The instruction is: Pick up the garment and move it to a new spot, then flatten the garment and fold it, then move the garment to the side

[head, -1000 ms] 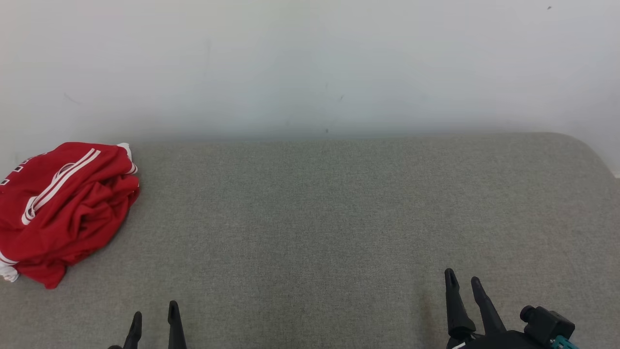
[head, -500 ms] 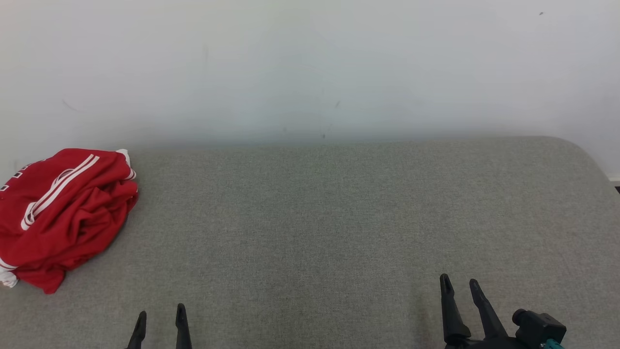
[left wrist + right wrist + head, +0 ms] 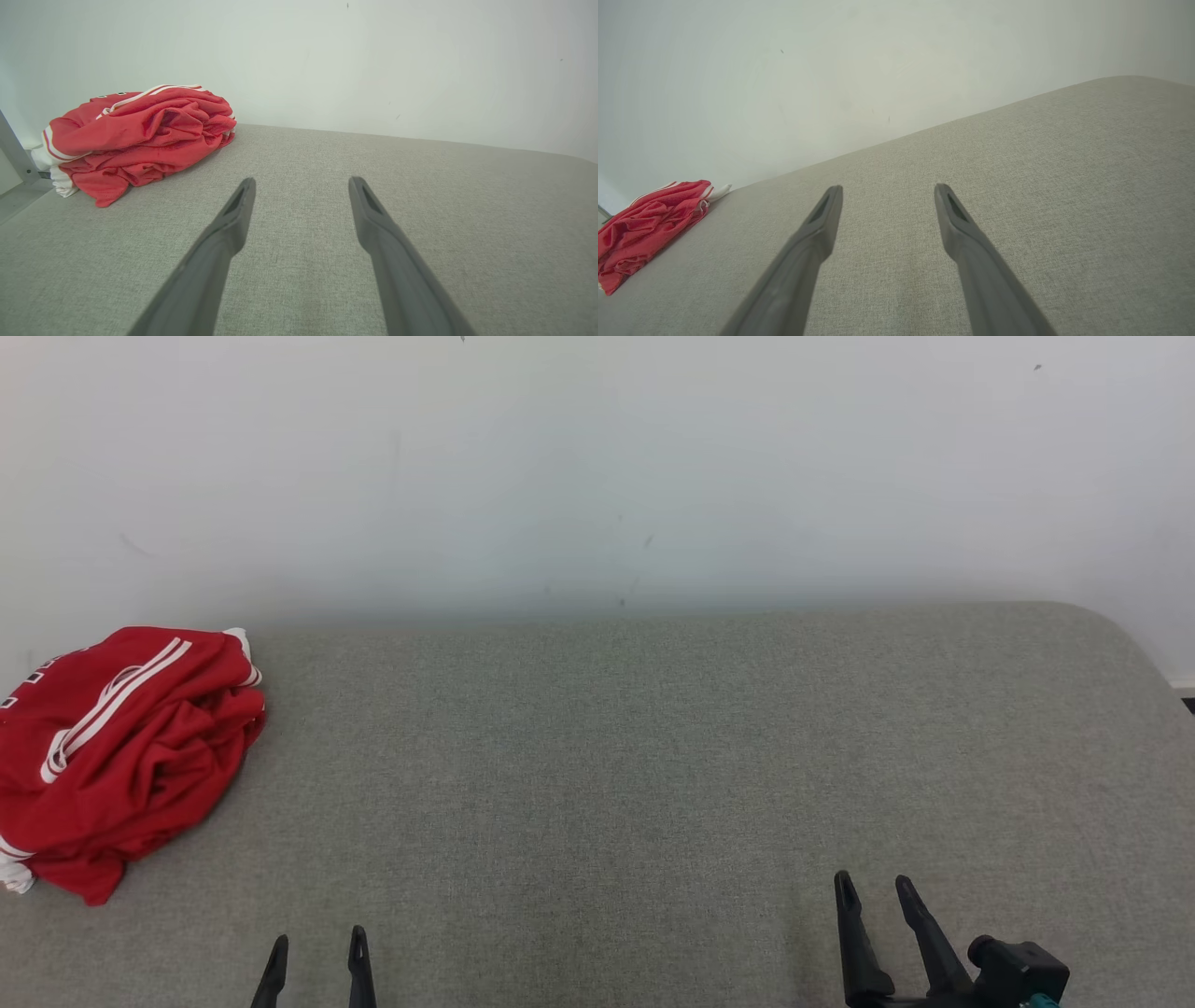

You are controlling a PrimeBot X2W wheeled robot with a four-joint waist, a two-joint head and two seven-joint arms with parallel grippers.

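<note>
The first step, picking up the garment, has not yet begun. The red jersey with white stripes (image 3: 121, 756) lies as a crumpled heap at the far left of the grey fabric-covered counter (image 3: 653, 756), close to the pale wall (image 3: 597, 476) and touched by nothing. The left end effector (image 3: 318, 938) and the right end effector (image 3: 873, 880) both hover over bare fabric near the front edge, fingers spread apart and empty. The left one is the nearer of the two, though well apart from the heap. The next move likely calls for the left arm to reach forward and to its left, come down on a raised fold and close on it. The heap's long axis runs diagonally in the head view, from near-left to far-right, and the white stripes follow it. A white cuff or hem shows at the near-left end. I cannot tell where the collar lies.
</note>
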